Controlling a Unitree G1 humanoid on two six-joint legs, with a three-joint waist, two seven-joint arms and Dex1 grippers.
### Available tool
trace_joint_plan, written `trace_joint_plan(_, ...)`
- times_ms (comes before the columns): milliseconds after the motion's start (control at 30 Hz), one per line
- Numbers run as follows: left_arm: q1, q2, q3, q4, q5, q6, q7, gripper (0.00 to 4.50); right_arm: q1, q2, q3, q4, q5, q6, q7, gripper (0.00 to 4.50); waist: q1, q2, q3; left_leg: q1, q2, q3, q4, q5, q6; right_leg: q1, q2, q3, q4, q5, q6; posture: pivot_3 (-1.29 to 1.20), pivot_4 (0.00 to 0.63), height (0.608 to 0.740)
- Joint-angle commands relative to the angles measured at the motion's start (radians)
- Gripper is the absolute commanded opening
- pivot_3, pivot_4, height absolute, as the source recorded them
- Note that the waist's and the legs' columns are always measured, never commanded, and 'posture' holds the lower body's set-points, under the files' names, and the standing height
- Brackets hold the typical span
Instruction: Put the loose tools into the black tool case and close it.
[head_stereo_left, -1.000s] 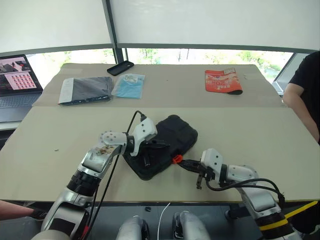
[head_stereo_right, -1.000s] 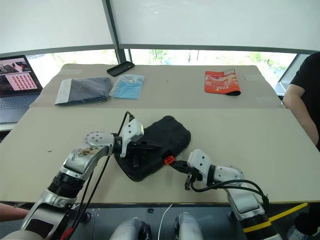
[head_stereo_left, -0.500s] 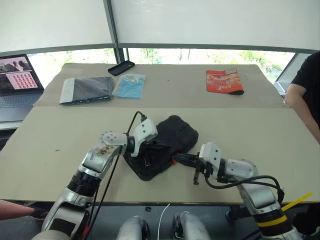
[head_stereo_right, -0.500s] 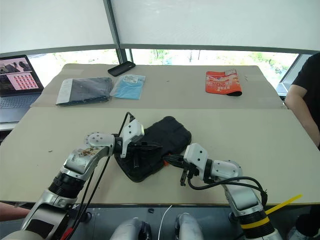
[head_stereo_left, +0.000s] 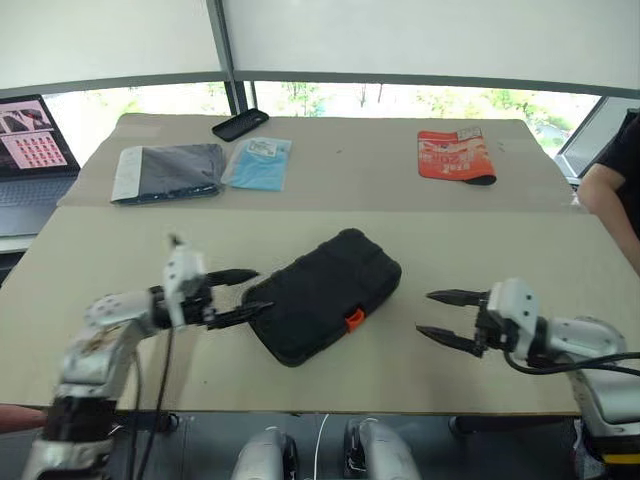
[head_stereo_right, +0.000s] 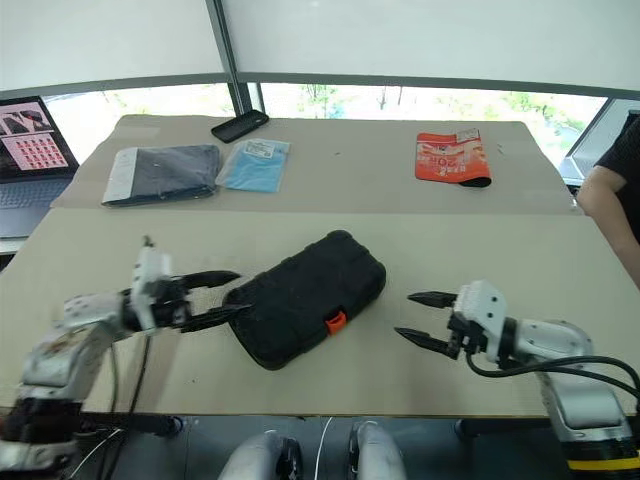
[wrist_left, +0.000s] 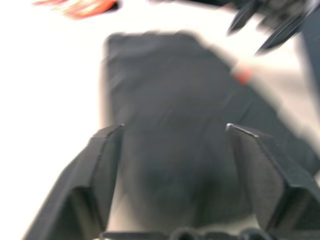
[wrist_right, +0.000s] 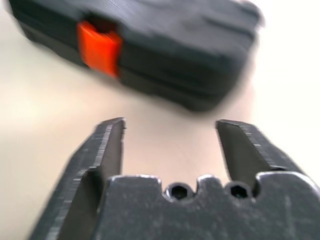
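The black tool case (head_stereo_left: 325, 295) lies shut and slantwise on the near table, its orange latch (head_stereo_left: 353, 320) facing me. My left gripper (head_stereo_left: 262, 290) hovers at the case's left end, open, with nothing between its fingers. My right gripper (head_stereo_left: 425, 312) hangs open to the right of the case, a short gap away and pointing at it. In the right wrist view the latch (wrist_right: 99, 47) and the case's side (wrist_right: 175, 45) lie beyond the spread fingers. The left wrist view looks along the lid (wrist_left: 175, 100). The loose tools are out of view.
On the far table lie a black phone-like slab (head_stereo_left: 240, 125), a grey packet (head_stereo_left: 168, 172), a blue packet (head_stereo_left: 258, 165) and an orange pouch (head_stereo_left: 455, 157). A laptop (head_stereo_left: 30, 140) stands at far left. A person's arm (head_stereo_left: 615, 190) is at the right edge.
Both grippers were shut at the case; now each has swung outward to its own side and opened. The case lies where it was, closed.
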Motion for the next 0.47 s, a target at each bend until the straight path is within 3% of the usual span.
trace_joint_plan(33, 0.078, 0.057, 0.061, 0.083, 0.145, -0.135, 0.101, 4.5, -0.013, -0.042, -0.048, 0.114, -0.044, -0.132, 0.032, 4.41, 0.003, 0.0, 0.002, 0.0, -0.001, 0.001, 0.0, -0.002, 0.002, 0.0, -0.001, 0.0, 0.0, -0.001, 0.001, 0.0, 0.15, 0.74)
trace_joint_plan(200, 0.197, 0.064, 0.132, 0.12, 0.159, -0.268, 0.129, 4.5, -0.061, -0.042, -0.051, 0.225, -0.053, -0.207, 0.039, 4.41, 0.006, -0.002, 0.006, 0.0, -0.002, 0.002, 0.001, -0.005, 0.008, 0.0, -0.007, 0.0, -0.002, -0.001, 0.002, 0.0, 0.15, 0.74)
trace_joint_plan(467, 0.247, 0.049, 0.154, 0.079, 0.152, -0.293, 0.2, 4.5, -0.121, -0.019, -0.026, 0.297, -0.077, -0.311, 0.044, 4.41, 0.006, 0.0, 0.009, -0.001, -0.001, 0.001, 0.001, -0.002, 0.002, 0.0, -0.006, -0.001, 0.0, -0.001, 0.002, 0.0, 0.15, 0.74)
